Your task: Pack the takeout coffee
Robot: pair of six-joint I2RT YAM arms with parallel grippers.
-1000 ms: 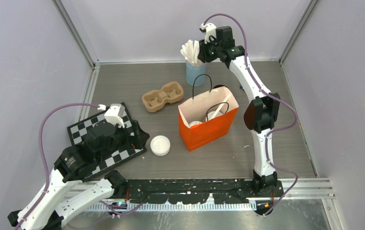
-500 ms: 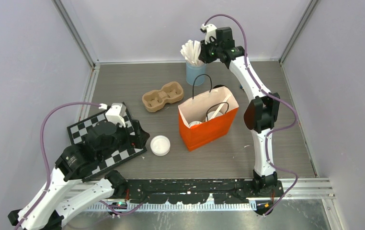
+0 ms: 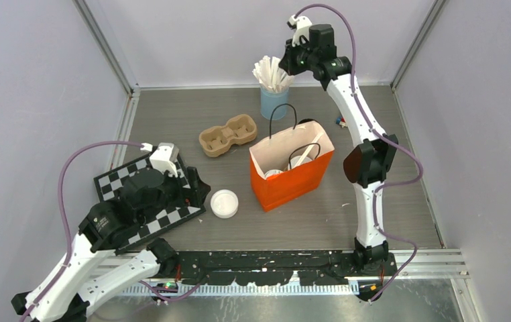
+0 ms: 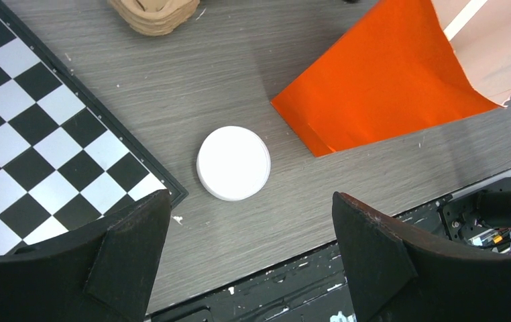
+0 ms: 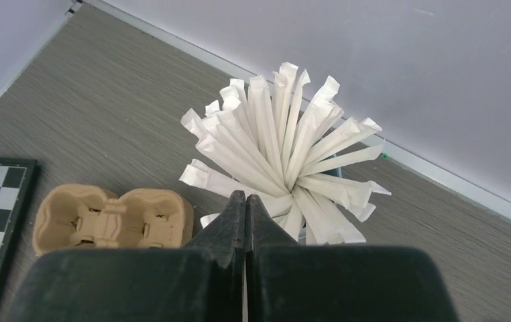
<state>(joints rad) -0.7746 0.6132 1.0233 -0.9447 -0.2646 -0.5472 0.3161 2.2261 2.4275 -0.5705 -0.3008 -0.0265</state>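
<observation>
One orange bag (image 3: 292,182) stood on the bench (image 3: 306,228), white cup lids (image 3: 273,173) showing inside. A loose white lid (image 4: 233,163) lay beside it under the left claw (image 4: 249,201), fingers wide apart. Centring, then closing gently, looked wise; the right claw (image 5: 245,196) hung pinched together over the stirrers (image 5: 286,147).

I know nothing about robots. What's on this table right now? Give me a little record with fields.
Bag: orange paper bag, upright and open, a cup lid showing inside
Loose lid: round white lid on the table, left of the bag
Carrier: cardboard cup carrier, both slots empty
Stirrers: white stirrers in a light-blue cup, behind the bag
Board: chessboard, partly under the left arm
Left gripper: open, above the loose lid
Right gripper: shut, over the stirrers
</observation>
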